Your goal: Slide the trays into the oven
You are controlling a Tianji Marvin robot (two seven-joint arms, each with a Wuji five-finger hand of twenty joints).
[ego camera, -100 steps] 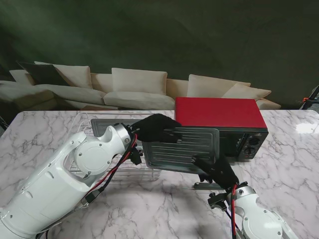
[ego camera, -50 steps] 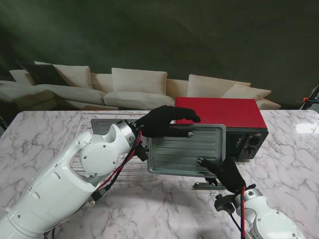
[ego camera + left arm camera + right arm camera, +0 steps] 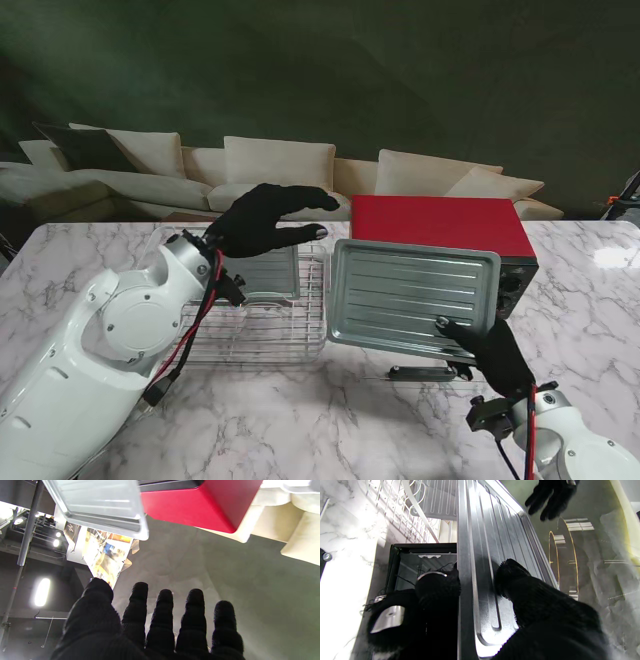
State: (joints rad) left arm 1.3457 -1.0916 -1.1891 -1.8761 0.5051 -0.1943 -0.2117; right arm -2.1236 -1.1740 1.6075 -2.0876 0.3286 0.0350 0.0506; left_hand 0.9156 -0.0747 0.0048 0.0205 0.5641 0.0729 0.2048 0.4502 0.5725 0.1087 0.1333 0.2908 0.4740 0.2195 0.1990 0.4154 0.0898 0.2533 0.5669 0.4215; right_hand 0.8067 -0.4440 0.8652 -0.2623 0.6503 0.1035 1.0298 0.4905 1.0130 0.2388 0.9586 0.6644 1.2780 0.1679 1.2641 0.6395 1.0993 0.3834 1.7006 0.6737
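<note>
One tray (image 3: 412, 297) edge sits pinched between right-hand fingers (image 3: 437, 590) — tilted.

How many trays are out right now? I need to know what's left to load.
2: one tray pinched by the right hand before the oven, another tray in the wire rack.

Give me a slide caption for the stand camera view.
Right hand holds the ribbed metal tray before the red oven; open left hand hovers above the wire rack.
</note>
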